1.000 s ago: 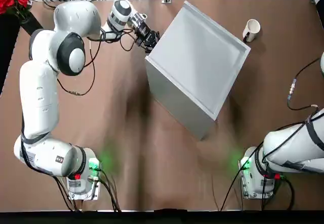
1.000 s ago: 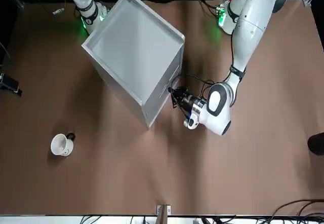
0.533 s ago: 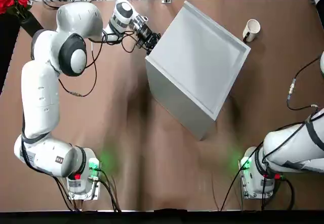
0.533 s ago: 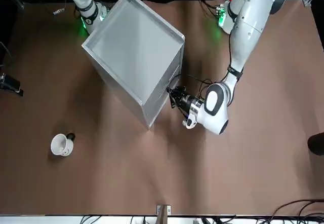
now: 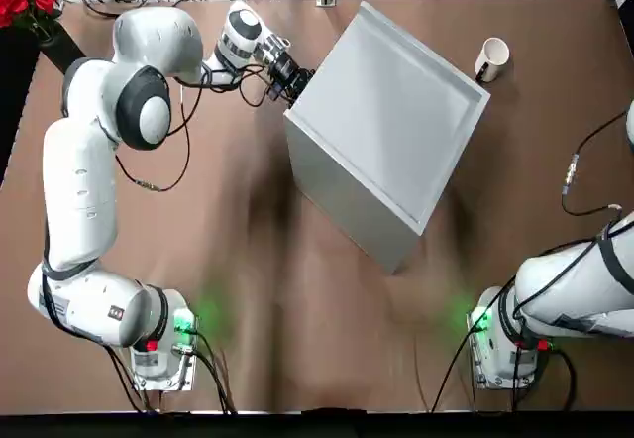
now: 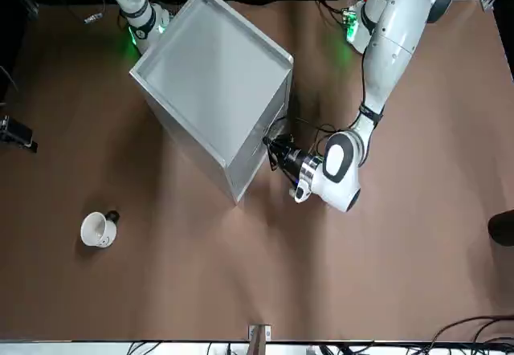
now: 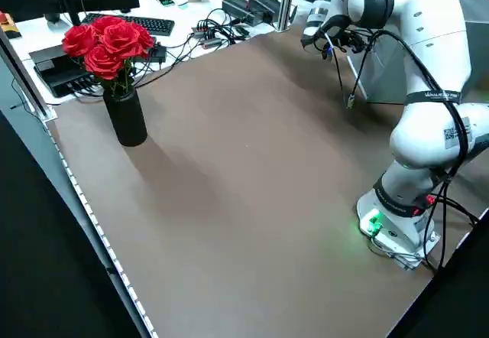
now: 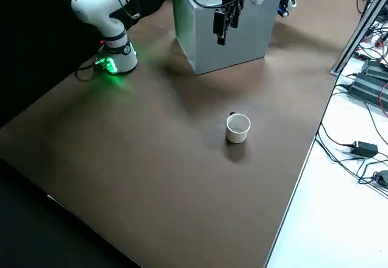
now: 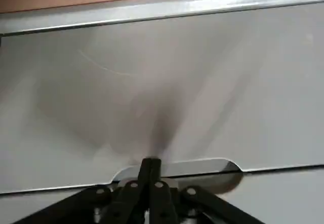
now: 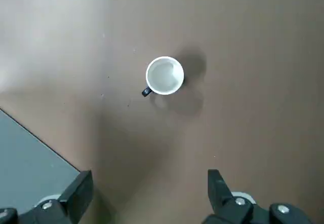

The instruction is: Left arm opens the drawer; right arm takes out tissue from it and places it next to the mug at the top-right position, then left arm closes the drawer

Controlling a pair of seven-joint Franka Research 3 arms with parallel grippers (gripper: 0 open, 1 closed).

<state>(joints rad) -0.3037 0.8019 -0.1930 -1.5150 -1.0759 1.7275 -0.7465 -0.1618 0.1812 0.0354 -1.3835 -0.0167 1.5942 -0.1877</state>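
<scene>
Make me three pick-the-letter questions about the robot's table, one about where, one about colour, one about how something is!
1. Where is the mug?
A on the table
B on the box
C inside the vase

2. What colour are the flowers?
A blue
B red
C yellow

3. How is the left gripper, at the box?
A wide open
B holding the mug
C shut

Answers:
1 A, it stands beside the box.
2 B, their petals are red.
3 C, its fingers meet; the right gripper, above the table, is open.

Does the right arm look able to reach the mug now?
Probably yes: the right tool hangs open above the table, and nothing stands between it and the mug.
</scene>
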